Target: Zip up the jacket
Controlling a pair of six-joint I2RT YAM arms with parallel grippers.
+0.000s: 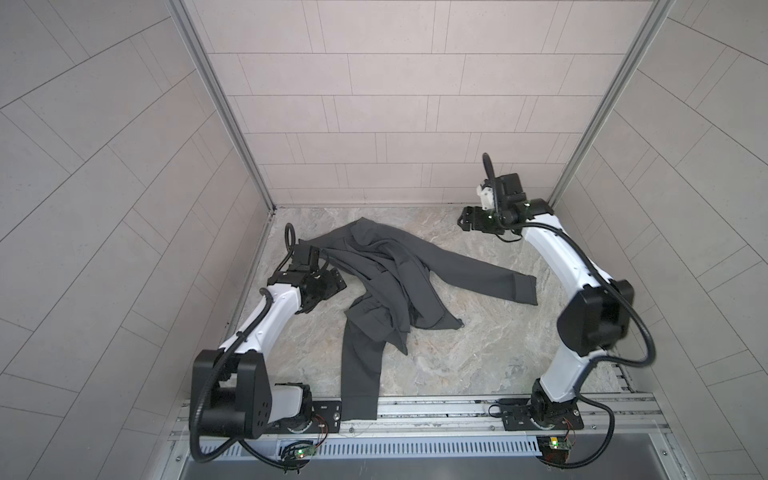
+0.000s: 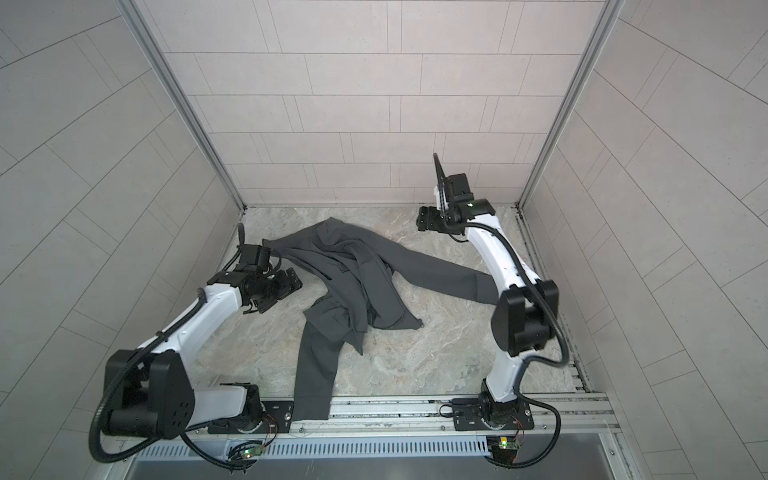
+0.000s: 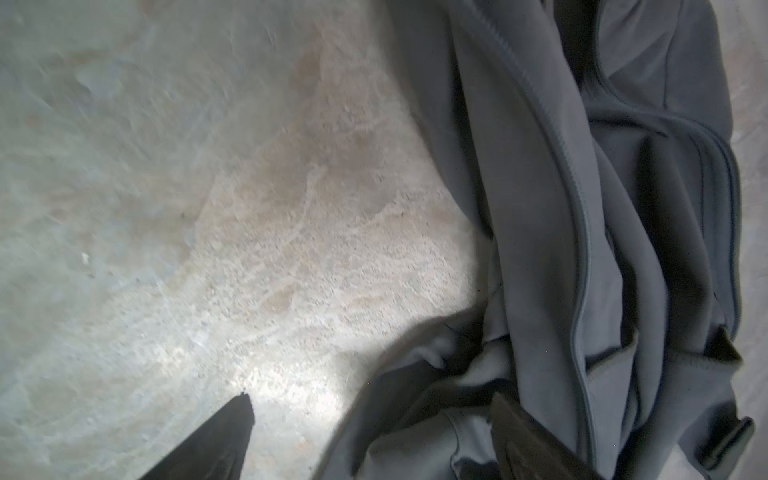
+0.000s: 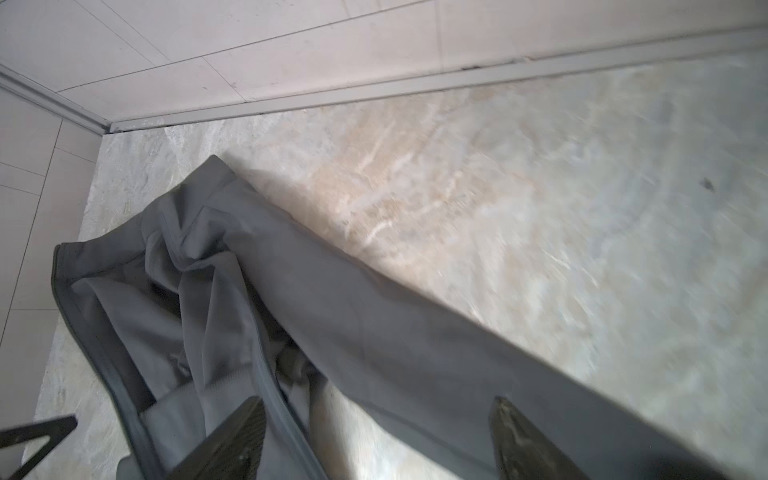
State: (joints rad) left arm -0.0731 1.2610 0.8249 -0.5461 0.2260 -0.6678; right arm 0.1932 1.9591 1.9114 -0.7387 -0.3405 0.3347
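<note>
Jacket (image 1: 386, 282) is heaped on the worktop (image 1: 457, 357) toward 10 o'clock, sleeves trailing to 6 and 4. My left fingers (image 3: 224, 440) and right fingers (image 4: 523, 440) are spread, holding nothing. It looks light and limp. I'd pinch the stiffer zipper edge (image 3: 582, 257), not loose cloth.

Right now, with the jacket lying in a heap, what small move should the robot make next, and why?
Probably the left gripper, open and empty beside the jacket, should pinch the nearest edge and pull it flat: the fabric is crumpled and folded over itself, so it cannot be zipped yet.
</note>
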